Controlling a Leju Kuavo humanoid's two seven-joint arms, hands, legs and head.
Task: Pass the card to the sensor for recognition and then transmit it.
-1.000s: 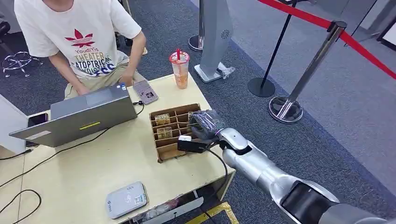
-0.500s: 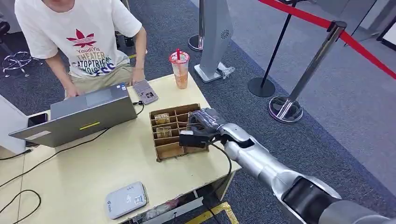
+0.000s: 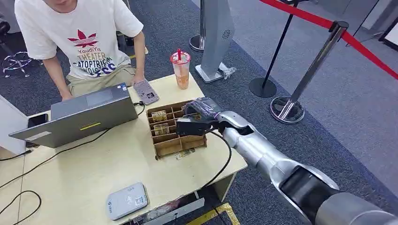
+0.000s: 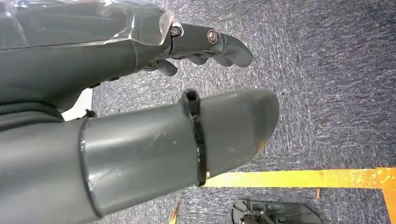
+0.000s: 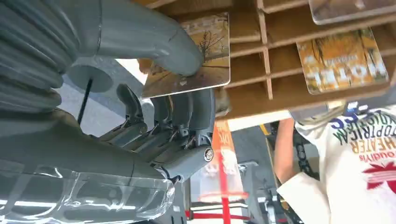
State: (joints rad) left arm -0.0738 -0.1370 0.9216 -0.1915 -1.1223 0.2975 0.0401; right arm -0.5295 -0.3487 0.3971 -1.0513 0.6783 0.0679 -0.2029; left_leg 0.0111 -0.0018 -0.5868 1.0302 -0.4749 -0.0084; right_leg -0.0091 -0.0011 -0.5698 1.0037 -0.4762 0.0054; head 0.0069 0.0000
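- The right arm reaches across the table; its right hand sits over the cardboard rack.
- Thumb and fingers pinch a card at the rack's compartments.
- The left hand hangs above carpet, fingers loosely apart, holding nothing.

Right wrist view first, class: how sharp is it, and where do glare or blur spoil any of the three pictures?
Right wrist view: the card pinched by the right hand is sharp, its print legible; the clear cover shows white glare. Left wrist view: the left hand looms large and soft, the carpet crisper. Head view: even light, no harsh shadows; the cardboard organizer is clear.
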